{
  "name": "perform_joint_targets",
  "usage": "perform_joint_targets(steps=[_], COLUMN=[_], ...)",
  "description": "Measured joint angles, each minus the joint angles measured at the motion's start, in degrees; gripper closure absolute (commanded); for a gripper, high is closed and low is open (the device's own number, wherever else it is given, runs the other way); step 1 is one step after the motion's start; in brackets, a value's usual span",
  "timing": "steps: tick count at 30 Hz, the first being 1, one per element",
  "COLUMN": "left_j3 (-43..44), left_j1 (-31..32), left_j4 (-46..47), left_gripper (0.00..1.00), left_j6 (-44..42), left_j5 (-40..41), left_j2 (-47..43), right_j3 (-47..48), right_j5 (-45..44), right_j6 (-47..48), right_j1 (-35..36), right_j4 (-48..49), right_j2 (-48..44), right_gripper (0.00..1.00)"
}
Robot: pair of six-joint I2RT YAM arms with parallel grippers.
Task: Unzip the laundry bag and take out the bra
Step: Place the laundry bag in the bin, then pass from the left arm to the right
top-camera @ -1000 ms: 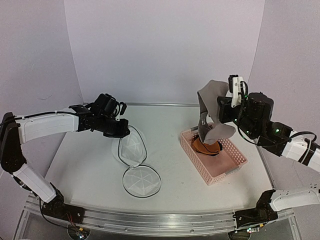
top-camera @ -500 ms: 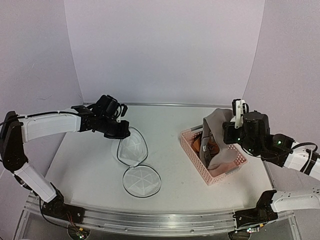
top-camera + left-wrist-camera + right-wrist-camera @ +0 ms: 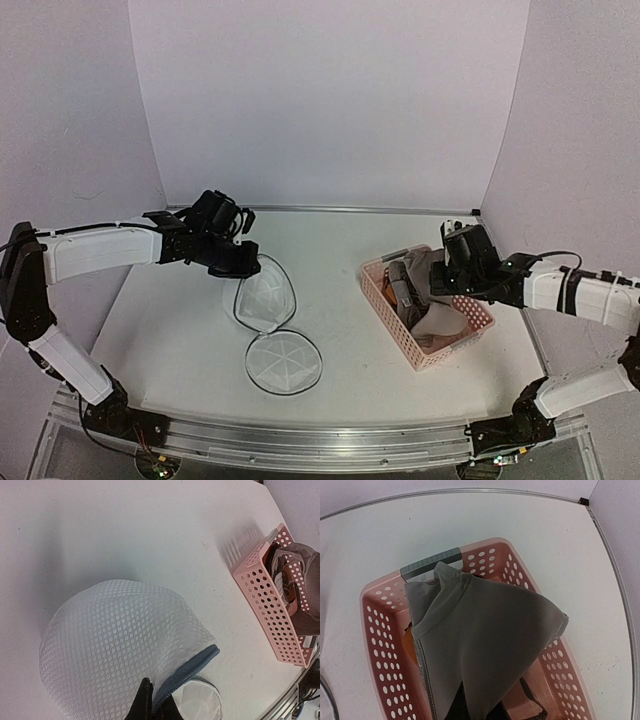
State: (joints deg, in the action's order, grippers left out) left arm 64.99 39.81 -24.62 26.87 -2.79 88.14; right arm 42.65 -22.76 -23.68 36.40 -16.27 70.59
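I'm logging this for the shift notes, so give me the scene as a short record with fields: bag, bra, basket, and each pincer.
laundry bag: unzipped, opened out on the table, two round mesh faces showing
bra: draped into the pink perforated basket, right of the bag
left pincer: shut on the bag's dark zipper rim
right pincer: starting to open on the bra, over the basket

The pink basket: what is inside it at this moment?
The bra fills the pink basket, grey-beige fabric with a separate orange item at one side. The fabric covers most of the floor, so anything beneath it cannot be seen.
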Motion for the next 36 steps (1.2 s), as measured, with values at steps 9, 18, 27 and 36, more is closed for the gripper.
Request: perform_joint_targets(steps=[9,18,27,36], left_j3=[-1.73,-2.14,-2.14,-2.14], left_j1=[0.0,0.0,0.0,0.0], left_j4=[-0.52,-0.94,-0.94,-0.94], left_gripper=[1.0,1.0,1.0,1.0], left_j6=[0.0,-0.04,-0.11,-0.11], left_j5=[0.04,0.17,1.07,1.07], left_j2=[-0.79,-1.11,-1.11,-1.05], right_j3=[5.38,7.48,12.2,14.67], right_j5=[4.33,4.92,2.64,3.28], right_j6=[-0.68,-0.61,1.36,2.14], right_j1=[-3.93,-4.92,-4.92,-4.92], right_j4=[0.39,0.46,-2.25,-3.76], right_j2=[10.23,13.51,6.78,1.81], right_gripper=[0.64,0.44,0.35,0.34])
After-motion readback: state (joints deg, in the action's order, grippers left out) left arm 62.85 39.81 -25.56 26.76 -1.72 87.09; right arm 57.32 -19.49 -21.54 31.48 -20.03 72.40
